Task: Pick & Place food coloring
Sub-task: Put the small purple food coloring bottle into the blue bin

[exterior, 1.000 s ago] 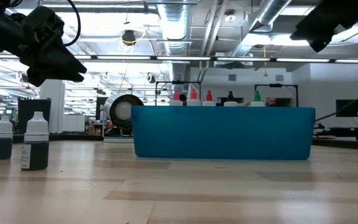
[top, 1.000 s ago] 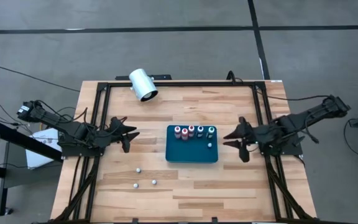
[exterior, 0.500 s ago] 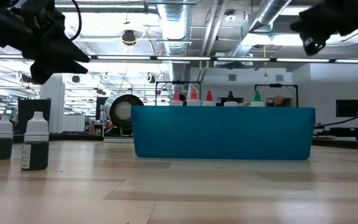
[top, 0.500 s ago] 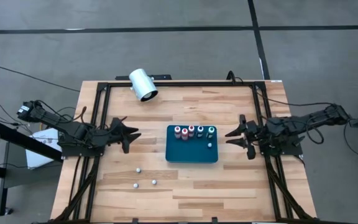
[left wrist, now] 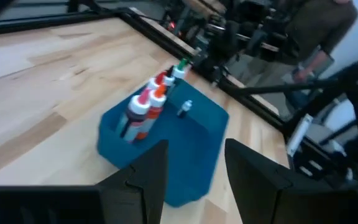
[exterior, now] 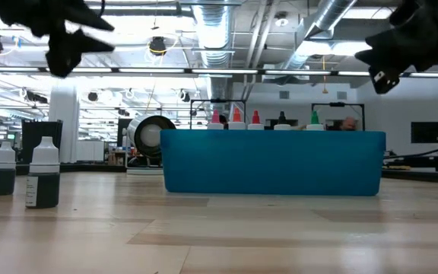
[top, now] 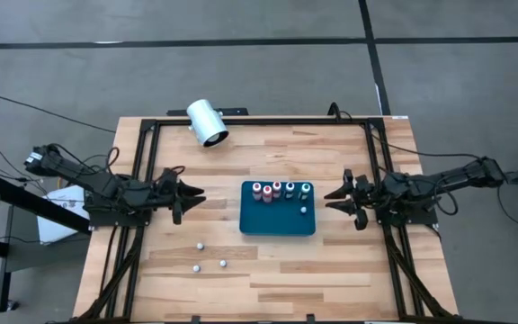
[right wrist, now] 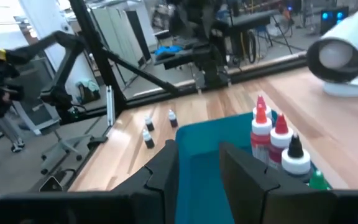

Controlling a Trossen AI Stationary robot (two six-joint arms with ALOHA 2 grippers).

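Both pincers [top: 185, 200] [top: 337, 200] hover open beside tray [top: 277, 222].

- Grey concrete floor [top: 259, 72] with dark seam lines surrounds the light wooden plank table [top: 259, 270].
- Silver ceiling ducts [exterior: 226, 23] and bright strip lights [exterior: 166, 71] hang far behind.

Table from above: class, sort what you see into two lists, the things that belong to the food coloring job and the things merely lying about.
Belonging to the job:
- bottles in the blue tray
- three loose bottles on the table
- blue tray
- left claw, empty
- right claw, empty

Lying about:
- white cylinder
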